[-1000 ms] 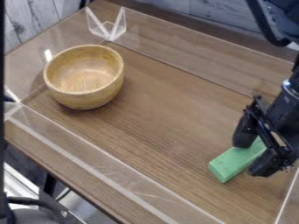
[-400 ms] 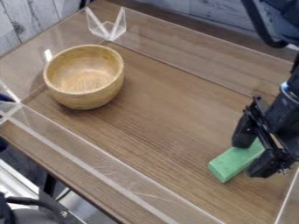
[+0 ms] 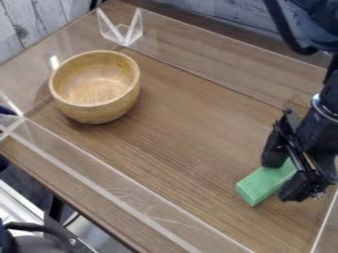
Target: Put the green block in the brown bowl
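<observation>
1. Camera shows the block [image 3: 266, 184] on the table [image 3: 181, 141] at the near right, well apart from the bowl [image 3: 95, 87] at the far left. The claw [image 3: 290, 172] is at the block's far-right end, its jaws wide; we see no grip.

2. We could lose the pick if the jaws close while only that end lies between them. Most of the bar would then be outside the grip, and its weight could swing the other end down or let it slip.

3. We cannot tell how low the fingers reach, since they hide the far-right end. If one sits over the block instead of beside it, closing could press, skid or turn the bar.

4. The carry is a long one, leftward and away. A bar held by one end could catch the bowl's thick rim if we bring it in low, and drop outside or nudge the bowl. Letting go short of the rim would also leave it on the table.

5. As for its lie, the block is flat on the table, one end pointing near left, the other far right under the claw. Its long axis runs slantwise between those two, so we judge the jaws should close across that line.
</observation>
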Controlling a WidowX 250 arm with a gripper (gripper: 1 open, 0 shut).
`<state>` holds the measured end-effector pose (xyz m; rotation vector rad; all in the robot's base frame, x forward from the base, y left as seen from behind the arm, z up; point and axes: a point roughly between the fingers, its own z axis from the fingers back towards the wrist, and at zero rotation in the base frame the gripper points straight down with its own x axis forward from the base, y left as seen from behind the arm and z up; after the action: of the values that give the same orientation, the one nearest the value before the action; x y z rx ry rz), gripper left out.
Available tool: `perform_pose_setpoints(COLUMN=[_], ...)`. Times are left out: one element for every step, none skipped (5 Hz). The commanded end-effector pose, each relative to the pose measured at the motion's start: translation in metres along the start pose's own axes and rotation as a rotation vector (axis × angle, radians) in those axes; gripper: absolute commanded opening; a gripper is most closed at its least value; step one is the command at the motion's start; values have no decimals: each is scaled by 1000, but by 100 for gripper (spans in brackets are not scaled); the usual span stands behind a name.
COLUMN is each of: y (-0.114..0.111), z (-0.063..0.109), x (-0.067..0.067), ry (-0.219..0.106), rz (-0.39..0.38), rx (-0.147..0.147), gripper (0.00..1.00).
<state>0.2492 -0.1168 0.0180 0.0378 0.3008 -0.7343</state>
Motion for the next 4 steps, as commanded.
perform_pose_setpoints(y=[-8,-7,-6,-9], z=[-26,-25,-23,-25], x=[-22,-20,-17,-22], ry=[75,82,83,101], rz=[9,15,19,13], rx=[-52,-61,-64,-51], gripper=[100,0,0,0])
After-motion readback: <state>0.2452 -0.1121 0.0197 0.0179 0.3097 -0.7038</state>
